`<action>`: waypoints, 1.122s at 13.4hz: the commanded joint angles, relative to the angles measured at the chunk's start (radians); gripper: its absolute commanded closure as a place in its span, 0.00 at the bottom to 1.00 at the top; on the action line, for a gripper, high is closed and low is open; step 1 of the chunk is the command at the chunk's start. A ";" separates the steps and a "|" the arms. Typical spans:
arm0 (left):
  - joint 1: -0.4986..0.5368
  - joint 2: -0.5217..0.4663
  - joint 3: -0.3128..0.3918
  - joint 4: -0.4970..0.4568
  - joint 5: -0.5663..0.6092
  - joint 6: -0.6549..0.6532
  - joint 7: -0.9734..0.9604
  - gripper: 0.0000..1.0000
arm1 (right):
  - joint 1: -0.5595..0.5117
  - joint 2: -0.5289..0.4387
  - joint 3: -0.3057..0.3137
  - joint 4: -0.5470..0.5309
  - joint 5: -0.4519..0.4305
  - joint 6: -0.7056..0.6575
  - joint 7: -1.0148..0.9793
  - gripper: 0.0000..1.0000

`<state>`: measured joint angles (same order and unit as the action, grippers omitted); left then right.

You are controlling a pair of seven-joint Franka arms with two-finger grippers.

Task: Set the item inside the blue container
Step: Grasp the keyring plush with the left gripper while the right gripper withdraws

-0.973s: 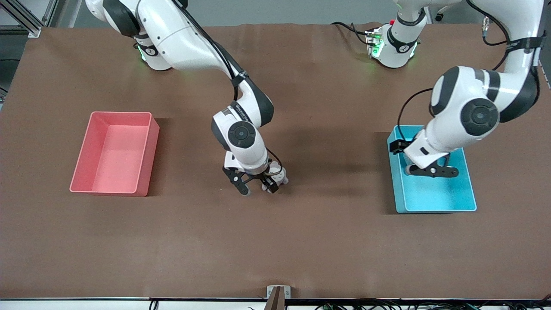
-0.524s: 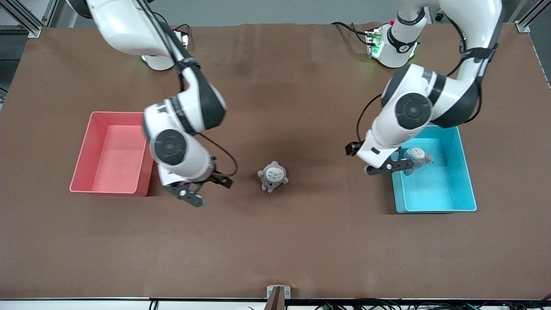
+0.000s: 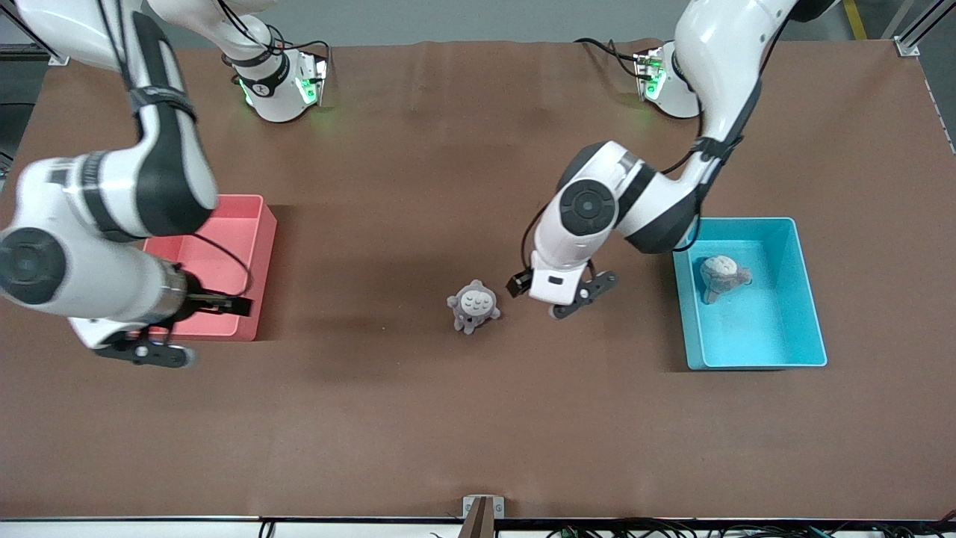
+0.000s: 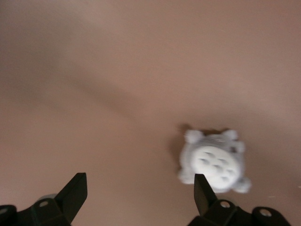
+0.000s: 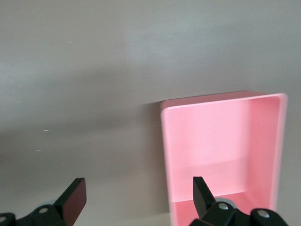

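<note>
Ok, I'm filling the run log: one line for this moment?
left gripper: open, over table by grey plush | right gripper: open, by pink bin | blue container: holds one plush toy

You had no text, label, brand, number or sign to read in any of the views. The markings on the arm bases were too small to make out, and both bins, the two plush toys and the desk carried no readable writing.
</note>
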<state>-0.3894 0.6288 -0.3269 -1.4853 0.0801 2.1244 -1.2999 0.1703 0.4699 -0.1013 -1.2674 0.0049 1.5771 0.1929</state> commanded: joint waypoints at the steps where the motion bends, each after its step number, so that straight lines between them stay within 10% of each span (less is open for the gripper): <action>1: -0.035 0.074 0.009 0.053 0.004 0.131 -0.080 0.00 | -0.098 -0.060 0.023 -0.040 -0.075 -0.008 -0.143 0.00; 15: -0.131 0.250 0.062 0.054 0.004 0.457 -0.119 0.00 | -0.229 -0.104 0.032 -0.021 0.019 -0.045 -0.288 0.00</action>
<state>-0.5103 0.8560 -0.2757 -1.4607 0.0801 2.5505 -1.4049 -0.0621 0.4319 -0.0786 -1.2669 -0.0257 1.5365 -0.1026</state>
